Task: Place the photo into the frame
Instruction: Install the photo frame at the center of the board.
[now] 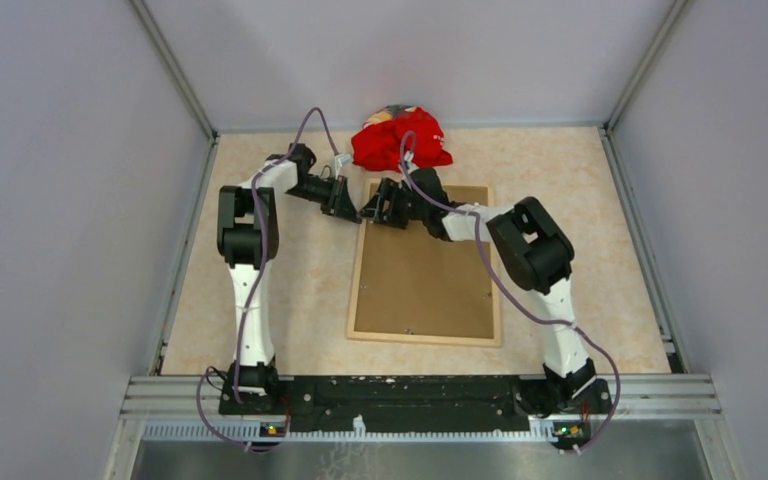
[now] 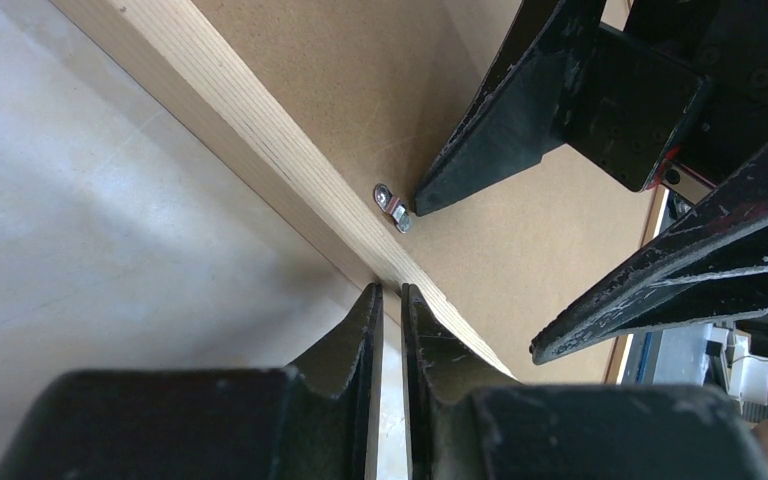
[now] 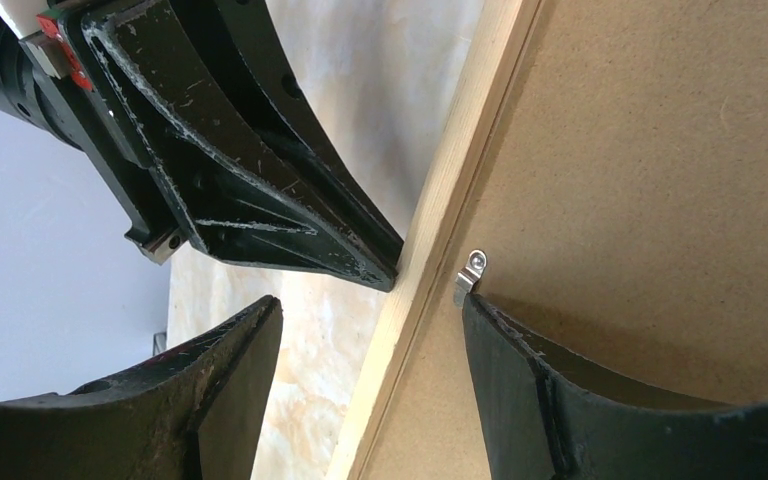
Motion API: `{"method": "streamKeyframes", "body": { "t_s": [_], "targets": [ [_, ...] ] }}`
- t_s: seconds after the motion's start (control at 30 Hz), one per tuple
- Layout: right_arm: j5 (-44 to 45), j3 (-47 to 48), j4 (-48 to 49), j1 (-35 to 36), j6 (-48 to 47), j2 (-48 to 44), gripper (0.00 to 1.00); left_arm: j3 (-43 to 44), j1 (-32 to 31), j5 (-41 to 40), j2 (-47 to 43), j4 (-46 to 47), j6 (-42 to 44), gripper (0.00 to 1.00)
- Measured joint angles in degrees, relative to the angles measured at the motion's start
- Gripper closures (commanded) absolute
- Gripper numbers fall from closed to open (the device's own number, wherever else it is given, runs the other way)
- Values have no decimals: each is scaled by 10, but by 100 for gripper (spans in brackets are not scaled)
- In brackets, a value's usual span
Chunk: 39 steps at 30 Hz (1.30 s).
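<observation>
The light-wood frame [image 1: 355, 290] lies face down, filled by a brown backing board [image 1: 425, 280]. The photo does not show in any view. My left gripper [image 2: 392, 290] rests its tips on the outer edge of the frame's left rail [image 2: 260, 130] near the far corner. Its jaws are almost together, with only a thin slit and nothing between them. My right gripper [image 3: 372, 302] is open and straddles the same rail [image 3: 460, 180]. One finger is over the table and the other is on the board, touching a small metal clip [image 3: 472, 272]. In the top view both grippers [image 1: 363, 212] meet tip to tip.
A crumpled red cloth [image 1: 400, 140] lies just beyond the frame's far edge. Grey walls close in the table on the left, right and far sides. A metal rail [image 1: 420, 395] holding the arm bases runs along the near edge.
</observation>
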Motion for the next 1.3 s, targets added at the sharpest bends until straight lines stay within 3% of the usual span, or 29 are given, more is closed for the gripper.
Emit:
{"method": "streamKeyframes", "body": {
  "t_s": [1.0,1.3],
  "targets": [
    [-12,30,18,7,28,31,33,-12,0,1,-7,11,9,84],
    [-4,-44,16,-1,11,-24,33,-16,0,1,-10,11,16,84]
  ]
}}
